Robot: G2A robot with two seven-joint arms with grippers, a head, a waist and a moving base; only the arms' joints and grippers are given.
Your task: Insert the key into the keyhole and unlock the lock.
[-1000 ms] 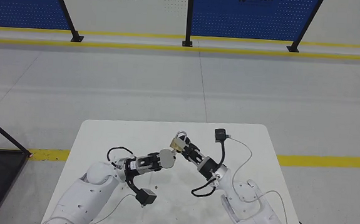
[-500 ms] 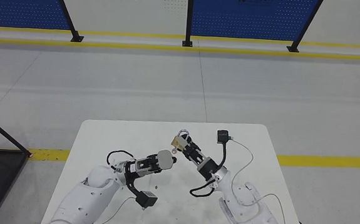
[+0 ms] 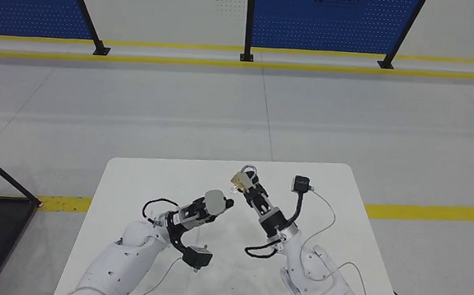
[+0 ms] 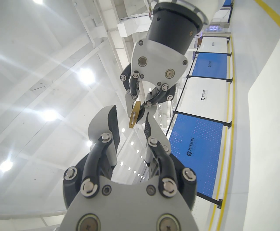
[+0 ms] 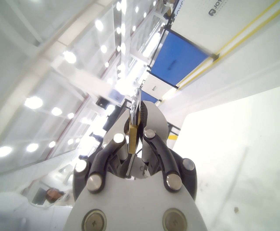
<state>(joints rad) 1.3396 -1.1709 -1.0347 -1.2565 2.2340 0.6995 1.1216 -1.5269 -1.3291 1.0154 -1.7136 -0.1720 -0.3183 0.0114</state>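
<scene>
Right wrist view has my right pincer [image 5: 138, 111] clenched on the small brass padlock with a silver shackle [image 5: 133, 137], brass body toward the wrist and shackle poking out past the fingertips. Top view puts that padlock held up over the far middle of the white desk [image 3: 148, 183], with my left pincer [image 3: 225, 202] just to its left and a little nearer. From the left wrist I see the left pincer released, fingers spread wide, and the padlock's slotted end face close in front of them, apart from both.
</scene>
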